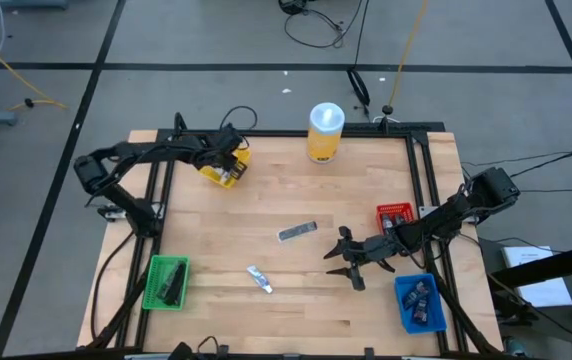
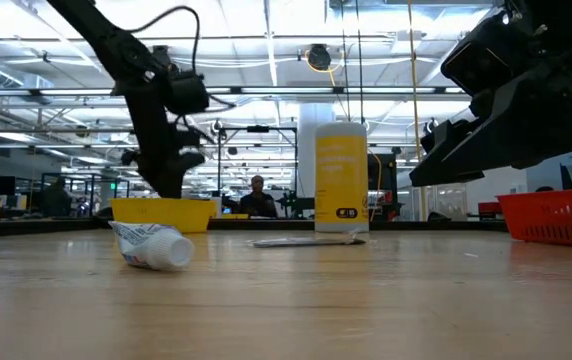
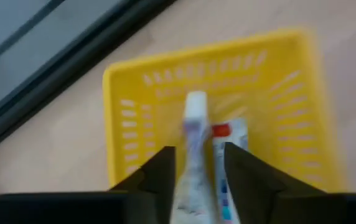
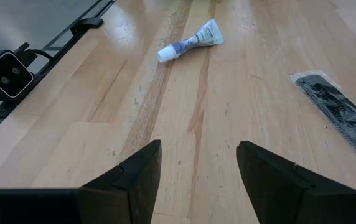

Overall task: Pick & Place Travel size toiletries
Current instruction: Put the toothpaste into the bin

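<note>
Over yellow bin (image 3: 128, 118): left gripper (image 3: 195, 163) straddling white tube (image 3: 193, 143), grip undeterminable. Mid-table: right gripper (image 4: 196, 165) open, empty; small tube (image 4: 190, 40), black sachet (image 4: 337, 112) ahead, unobstructed.

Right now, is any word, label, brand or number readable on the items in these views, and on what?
None can be read.
Yellow canister: a dark label patch and faint print, too blurred.
White tube on the table: bluish print, too small.
Tube between the left gripper's fingers over the yellow bin: print blurred.
Flat dark sachet: pattern only, illegible.
</note>
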